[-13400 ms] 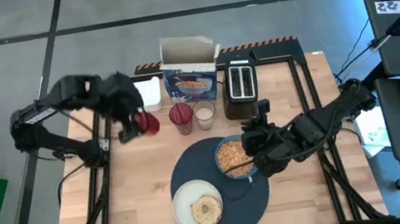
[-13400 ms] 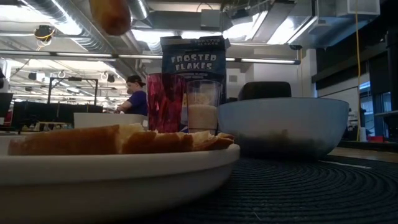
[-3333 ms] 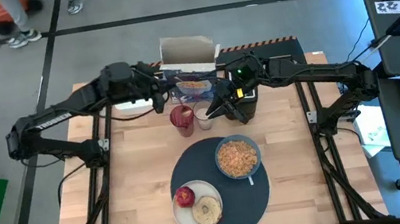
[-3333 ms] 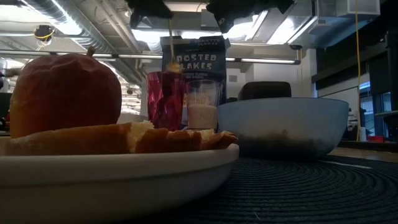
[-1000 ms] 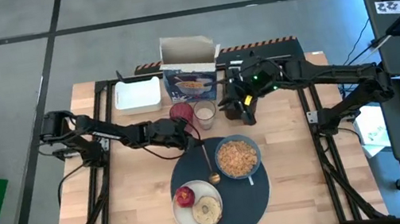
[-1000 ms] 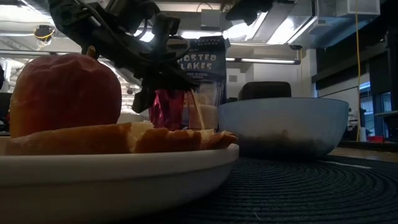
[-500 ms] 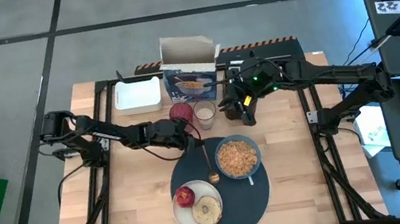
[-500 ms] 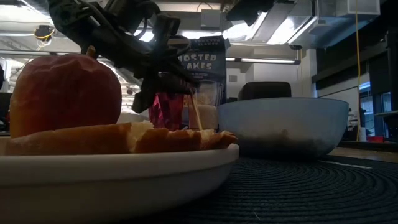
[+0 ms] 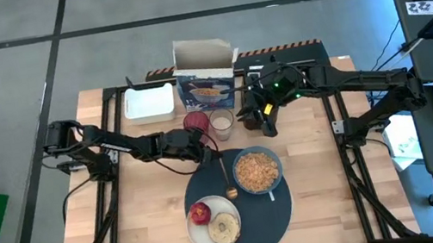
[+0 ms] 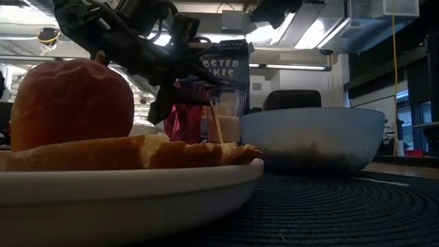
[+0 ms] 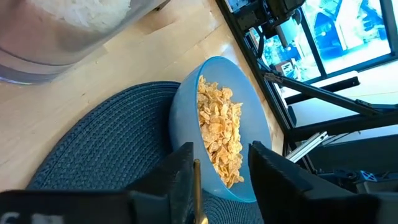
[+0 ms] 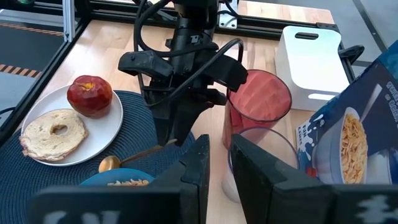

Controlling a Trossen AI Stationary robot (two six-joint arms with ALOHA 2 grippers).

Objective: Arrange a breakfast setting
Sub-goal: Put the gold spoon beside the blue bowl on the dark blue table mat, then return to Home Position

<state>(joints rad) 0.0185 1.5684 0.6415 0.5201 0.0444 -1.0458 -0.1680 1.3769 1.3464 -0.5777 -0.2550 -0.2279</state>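
Observation:
A dark round placemat [image 9: 258, 219] carries a light-blue bowl [image 9: 277, 183] of cereal flakes [image 9: 256, 169] and a white plate [image 9: 192, 230] with a red apple [image 9: 200, 212] and a toasted round [image 9: 225, 225]. A thin gold spoon [image 9: 225, 177] lies left of the bowl, its bowl end on the mat. My left gripper [image 9: 208, 149] is low at the mat's far edge, open, its fingers on either side of the handle's end. My right gripper [image 9: 251, 119] hangs high over the milk glass, open a little, with nothing between its fingers [image 12: 198, 163]. My left gripper stands open around the free end of the spoon's handle [image 11: 196, 179]. The handle lies against the inner side of one finger [image 11: 179, 177], and the other finger stands clear of it. The fingers slant down from the table's far left. The spoon's bowl end [image 12: 109, 163] rests on the placemat, and the handle [image 10: 217, 123] slants up.
Along the far side stand a red cup [image 12: 258, 99], a glass of milk [image 12: 261, 152], a cereal box [image 9: 207, 88], a toaster mostly under the right arm, and a white container [image 9: 149, 103]. Bare wood lies left and right of the placemat.
My left gripper has moved down and across and is opening around the spoon's handle. The spoon now has its bowl end on the placemat and handle slanting up.

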